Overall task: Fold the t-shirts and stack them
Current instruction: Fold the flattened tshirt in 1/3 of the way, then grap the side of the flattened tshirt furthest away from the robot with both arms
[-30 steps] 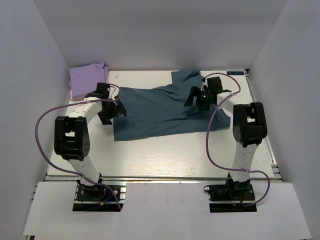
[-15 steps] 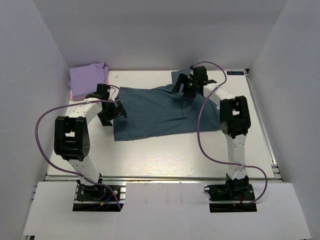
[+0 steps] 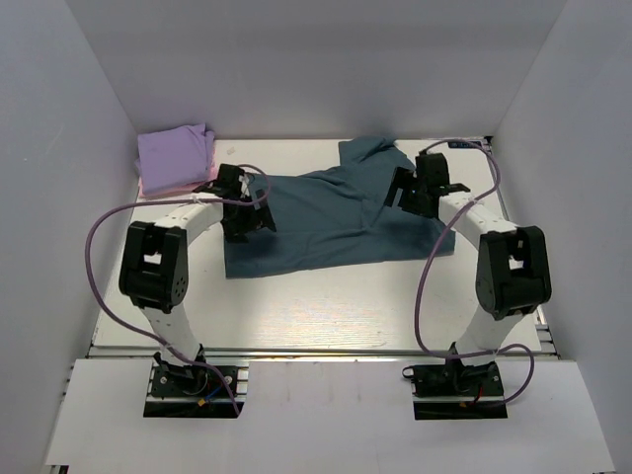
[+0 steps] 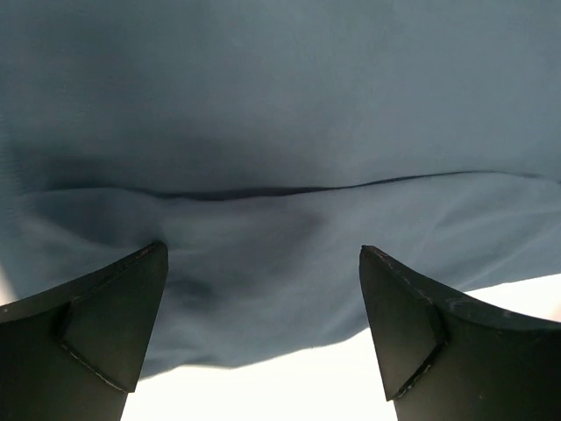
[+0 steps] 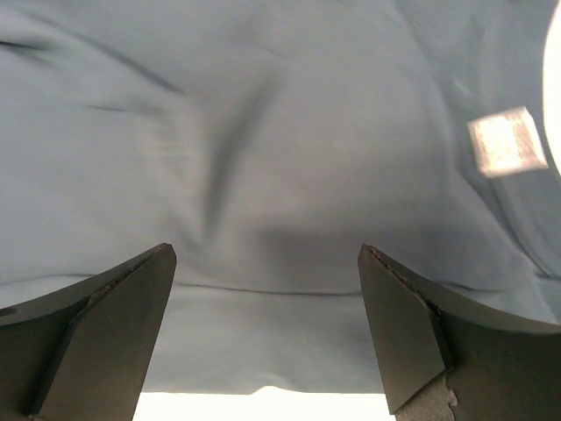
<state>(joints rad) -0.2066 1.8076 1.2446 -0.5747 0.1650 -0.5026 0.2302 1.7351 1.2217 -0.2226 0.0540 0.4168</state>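
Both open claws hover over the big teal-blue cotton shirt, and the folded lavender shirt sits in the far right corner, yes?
Not quite. The top view shows the folded lavender shirt in the far left corner. Both the left gripper and right gripper are open over the big teal-blue cotton shirt.

**Hidden, cropped and blurred**

The pink shirt (image 3: 141, 186) shows only a thin edge under the lavender shirt (image 3: 176, 153). Both arms cover parts of the teal shirt (image 3: 316, 212), which overruns both wrist views. Its white tag (image 5: 506, 143) is blurred and unreadable. Whether the left gripper (image 4: 263, 253) or right gripper (image 5: 267, 253) touches cloth is unclear.
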